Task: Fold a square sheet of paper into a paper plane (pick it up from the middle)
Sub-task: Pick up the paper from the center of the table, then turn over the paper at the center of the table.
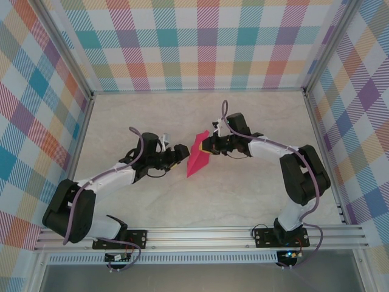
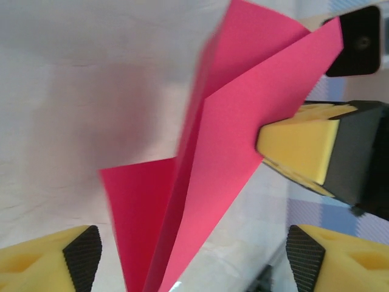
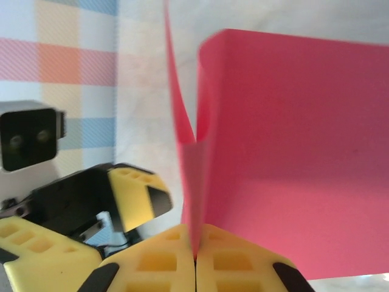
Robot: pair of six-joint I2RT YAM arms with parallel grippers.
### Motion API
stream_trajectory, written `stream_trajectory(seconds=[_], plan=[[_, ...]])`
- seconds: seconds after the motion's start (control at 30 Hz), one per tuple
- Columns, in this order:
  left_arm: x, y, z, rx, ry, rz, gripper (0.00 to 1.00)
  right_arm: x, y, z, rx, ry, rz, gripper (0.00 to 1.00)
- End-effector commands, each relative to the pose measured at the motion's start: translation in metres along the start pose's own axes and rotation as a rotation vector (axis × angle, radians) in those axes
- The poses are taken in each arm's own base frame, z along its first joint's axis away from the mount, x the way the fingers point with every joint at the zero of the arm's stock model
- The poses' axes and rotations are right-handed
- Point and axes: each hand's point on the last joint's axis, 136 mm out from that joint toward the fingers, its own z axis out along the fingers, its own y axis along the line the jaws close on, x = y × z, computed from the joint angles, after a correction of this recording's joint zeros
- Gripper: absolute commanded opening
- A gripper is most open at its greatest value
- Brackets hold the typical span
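Right wrist view: right gripper (image 3: 194,246) jaws clamped on the folded pink paper (image 3: 292,152), held upright over the middle of the table (image 1: 255,201). Left gripper (image 1: 182,154) jaws apart, just beside the paper, not gripping.

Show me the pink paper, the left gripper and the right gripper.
pink paper (image 1: 196,163): top view, its lower pointed half.
left gripper (image 1: 183,152): top view, between its fingertips.
right gripper (image 3: 196,257): right wrist view, where its fingertips meet.

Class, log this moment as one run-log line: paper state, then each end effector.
paper plane: creased, pointed, partly folded | right end effector: shut on it | left end effector: open, fingers either side of the paper
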Motion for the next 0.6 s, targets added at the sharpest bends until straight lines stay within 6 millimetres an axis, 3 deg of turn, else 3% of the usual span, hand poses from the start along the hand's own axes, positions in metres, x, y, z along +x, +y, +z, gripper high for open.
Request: stream_trajectory(seconds=[0.0,0.17,0.27,0.5,0.57], plan=[[0.0,-0.036,-0.016,0.15,0.026,0.056,0.88,-0.003,0.05,-0.017,-0.17,0.038,-0.106,0.06],[-0.006,-0.059,-0.031,0.246,0.009,0.079,0.9,-0.003,0.085,-0.037,-0.28,0.068,-0.159,0.06],[-0.006,-0.07,-0.034,0.304,0.012,0.078,0.89,-0.003,0.096,-0.043,-0.313,0.081,-0.175,0.07],[0.002,-0.066,-0.032,0.312,0.041,0.053,0.88,-0.006,0.103,-0.045,-0.339,0.082,-0.178,0.08],[0.004,-0.056,-0.031,0.269,0.041,0.041,0.89,-0.008,0.102,-0.044,-0.335,0.08,-0.172,0.08]])
